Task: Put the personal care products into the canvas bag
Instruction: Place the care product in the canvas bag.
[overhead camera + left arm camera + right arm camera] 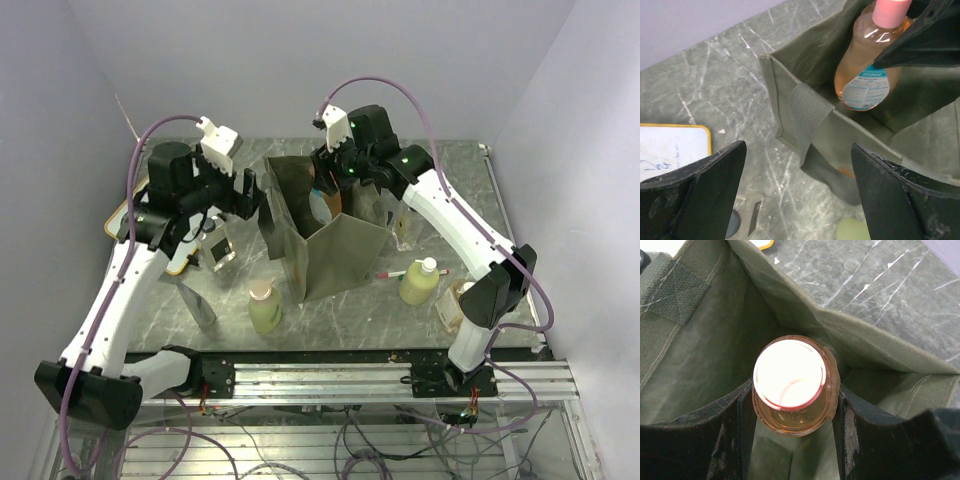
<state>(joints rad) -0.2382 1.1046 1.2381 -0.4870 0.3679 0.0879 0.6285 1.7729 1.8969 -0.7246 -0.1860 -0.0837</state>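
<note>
Orange bottle, translucent, pink-capped, blue-labelled

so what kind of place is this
Most likely a robotics lab test bench: a left arm and right arm bolted to a metal rail, a table boxed in by plain walls, loose wiring underneath.

Orange bottle label – txt blurred, whiteboard scribbles illegible

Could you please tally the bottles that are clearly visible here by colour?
Yellow-green bottles, standing outside the bag: 2
Orange bottle with a pink cap, held by the right gripper inside the canvas bag: 1
Total: 3
Items half hidden by the arms are left out.
</note>
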